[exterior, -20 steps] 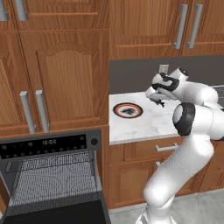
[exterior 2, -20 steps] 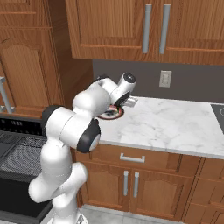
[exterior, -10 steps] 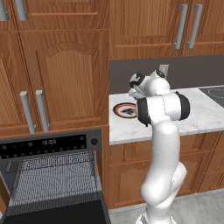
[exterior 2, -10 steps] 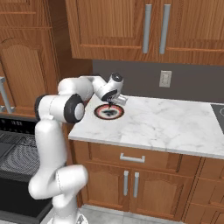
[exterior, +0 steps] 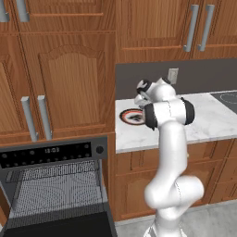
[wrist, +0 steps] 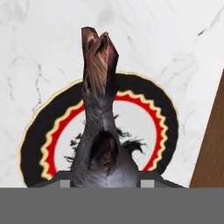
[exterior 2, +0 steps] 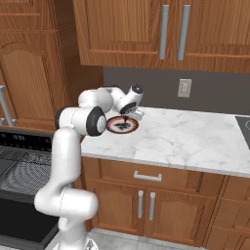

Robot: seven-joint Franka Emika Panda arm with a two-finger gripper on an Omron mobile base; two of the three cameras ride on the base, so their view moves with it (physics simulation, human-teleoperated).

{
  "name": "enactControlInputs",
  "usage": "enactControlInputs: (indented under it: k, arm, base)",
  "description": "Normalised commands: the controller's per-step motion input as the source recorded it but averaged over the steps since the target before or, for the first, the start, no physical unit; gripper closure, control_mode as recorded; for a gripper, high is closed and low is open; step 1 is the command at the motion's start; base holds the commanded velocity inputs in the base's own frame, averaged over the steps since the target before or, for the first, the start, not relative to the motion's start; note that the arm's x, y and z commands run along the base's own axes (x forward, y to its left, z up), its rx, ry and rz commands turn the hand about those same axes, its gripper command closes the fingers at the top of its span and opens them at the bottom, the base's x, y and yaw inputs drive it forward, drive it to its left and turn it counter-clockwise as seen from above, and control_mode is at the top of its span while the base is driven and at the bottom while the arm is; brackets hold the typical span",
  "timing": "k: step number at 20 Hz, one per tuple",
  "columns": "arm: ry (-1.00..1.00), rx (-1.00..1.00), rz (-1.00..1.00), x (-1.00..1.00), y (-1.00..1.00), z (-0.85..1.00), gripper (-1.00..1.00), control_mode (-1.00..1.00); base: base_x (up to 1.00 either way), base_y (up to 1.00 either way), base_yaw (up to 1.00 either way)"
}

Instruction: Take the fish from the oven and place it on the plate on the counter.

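The hand view looks straight down on the fish (wrist: 99,109), a slim dark grey body with a brownish tail. It stands between the jaws of my gripper (wrist: 104,178), which is shut on it. Right under it lies the plate (wrist: 168,122), with its black ring, red zigzag and pale centre, and the fish hangs above the plate's middle. From the base views, my gripper (exterior 2: 126,115) hovers just over the plate (exterior 2: 116,128) at the left end of the white marble counter (exterior 2: 195,141). The black oven (exterior: 51,185) stands open at lower left, wire racks showing.
Brown wooden cabinets rise to the left of the plate (exterior: 131,115) and hang above the counter (exterior: 210,120). A wall socket (exterior 2: 184,88) sits on the dark backsplash. A black cooktop corner (exterior: 227,98) lies at the counter's far right. The open oven door (exterior: 60,227) juts out low.
The arm has swung left along the counter, carrying the fish from right of the plate to directly over it. The jaws have stayed shut on the fish.
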Motion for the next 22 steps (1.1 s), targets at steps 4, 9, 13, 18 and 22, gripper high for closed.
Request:
enactControlInputs:
  k: [4, 9, 13, 18, 22]
  arm:
    - [0.03, 0.0, 0.14, 0.26, 0.0, -0.48, 1.0, -1.0]
    - [0.04, 0.0, 0.14, 0.4, 0.0, -0.51, 1.0, -1.0]
    - [0.02, 0.0, 0.15, 0.42, 0.0, -0.4, 1.0, -1.0]
    - [0.0, -0.03, 0.13, 0.45, 0.0, -0.2, 1.0, -1.0]
    - [0.0, -0.06, 0.12, 0.24, 0.07, -0.23, 1.0, -1.0]
  base:
    - [0.0, 0.0, 0.0]
    - [0.0, 0.0, 0.0]
    - [0.0, 0.0, 0.0]
    - [0.0, 0.0, 0.0]
    - [0.0, 0.0, 0.0]
